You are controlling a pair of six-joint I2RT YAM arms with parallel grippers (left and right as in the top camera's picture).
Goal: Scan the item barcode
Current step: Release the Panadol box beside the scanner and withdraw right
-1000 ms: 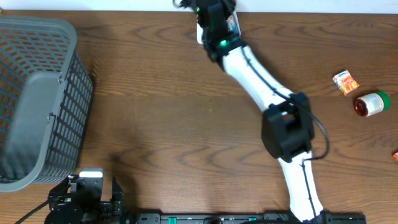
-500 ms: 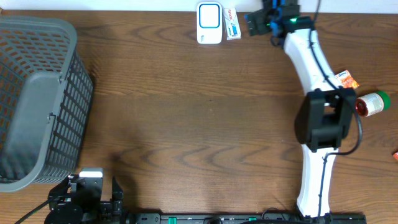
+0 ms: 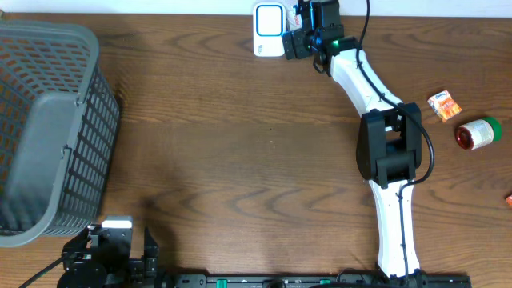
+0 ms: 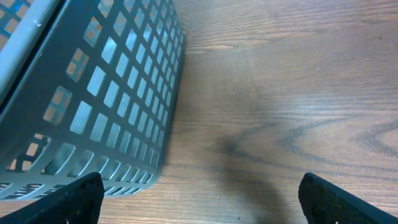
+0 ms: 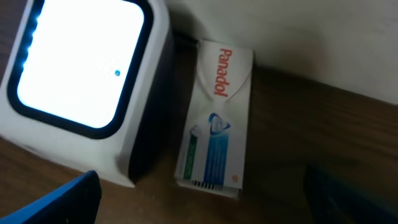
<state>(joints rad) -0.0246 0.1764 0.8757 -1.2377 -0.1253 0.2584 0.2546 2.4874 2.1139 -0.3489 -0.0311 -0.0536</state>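
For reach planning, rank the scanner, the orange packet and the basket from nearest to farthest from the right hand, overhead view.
1. Scanner, right beside the right hand, back centre.
2. Orange packet, off to the right.
3. Basket, far left.

Place: shop checkout mock-up | Evidence: barcode scanner (image 3: 269, 30), grey basket (image 3: 90, 146), Panadol box (image 5: 214, 118)

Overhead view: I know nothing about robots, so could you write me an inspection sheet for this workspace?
Surface: brown wood-grain table.
Job's things: white scanner, screen lit, at the far edge; Panadol box lying flat beside it.
Clutter: grey basket at left; orange packet and red-and-green cylinder at right.
Hands: right hand open over the box, holding nothing; left hand open near the basket, empty.
Cables: black cable along the right arm.
Surroundings: pale strip beyond the far edge.
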